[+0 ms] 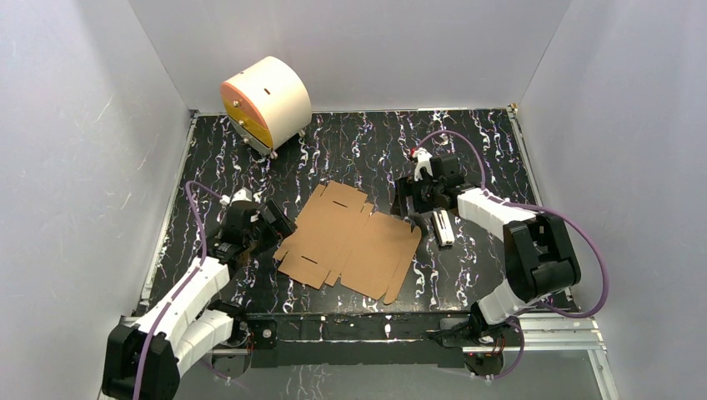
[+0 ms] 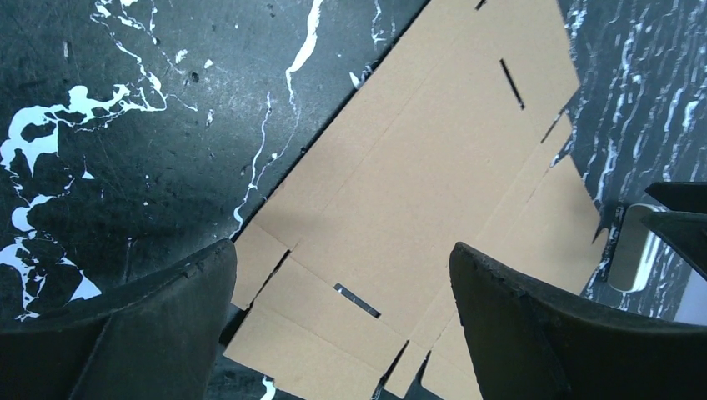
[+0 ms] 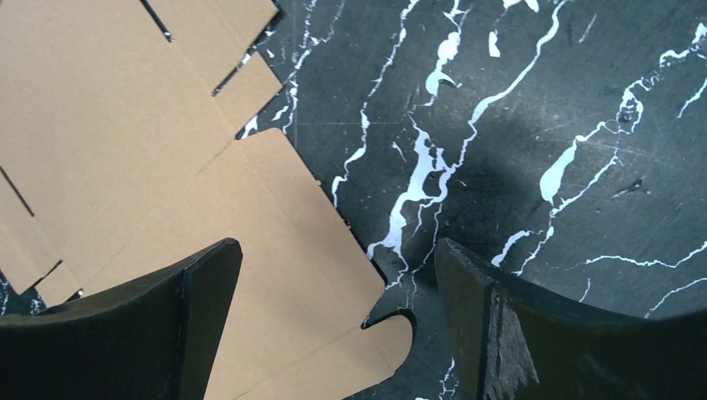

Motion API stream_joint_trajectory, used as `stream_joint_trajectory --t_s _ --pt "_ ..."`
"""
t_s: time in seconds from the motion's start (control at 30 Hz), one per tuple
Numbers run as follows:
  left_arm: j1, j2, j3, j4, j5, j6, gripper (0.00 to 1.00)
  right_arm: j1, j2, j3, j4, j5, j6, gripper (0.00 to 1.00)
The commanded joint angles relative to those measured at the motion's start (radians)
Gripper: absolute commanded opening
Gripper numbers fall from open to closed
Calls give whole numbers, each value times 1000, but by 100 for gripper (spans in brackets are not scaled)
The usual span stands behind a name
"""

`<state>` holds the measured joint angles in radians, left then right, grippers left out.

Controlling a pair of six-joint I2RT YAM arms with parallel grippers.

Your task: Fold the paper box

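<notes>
Lying flat, brown die-cut cardboard sheet (image 1: 350, 242) looks light, creasable; pinch its flaps at 9 and 3 o'clock. Left claw (image 2: 340, 250), right claw (image 3: 338, 246) released.

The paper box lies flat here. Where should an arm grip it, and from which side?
Probably the end flap under the open left gripper, approached low from the left edge. The paper box lies flat on the table, so only a free edge can be pinched; slits cut that flap loose.
</notes>
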<state>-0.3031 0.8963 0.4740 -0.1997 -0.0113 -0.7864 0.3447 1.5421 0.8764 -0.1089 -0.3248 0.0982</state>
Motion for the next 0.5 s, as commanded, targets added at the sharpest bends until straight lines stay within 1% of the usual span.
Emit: stream_joint_trajectory --t_s 0.0,0.13,0.47 --pt "-2 52 27 -11 11 16 95 2 23 16 9 40 -20 94" --pt "-2 64 25 11 73 28 96 20 19 -4 4 73 -19 94" --pt "-2 25 47 -18 33 41 96 27 -59 -13 -48 133 -15 95"
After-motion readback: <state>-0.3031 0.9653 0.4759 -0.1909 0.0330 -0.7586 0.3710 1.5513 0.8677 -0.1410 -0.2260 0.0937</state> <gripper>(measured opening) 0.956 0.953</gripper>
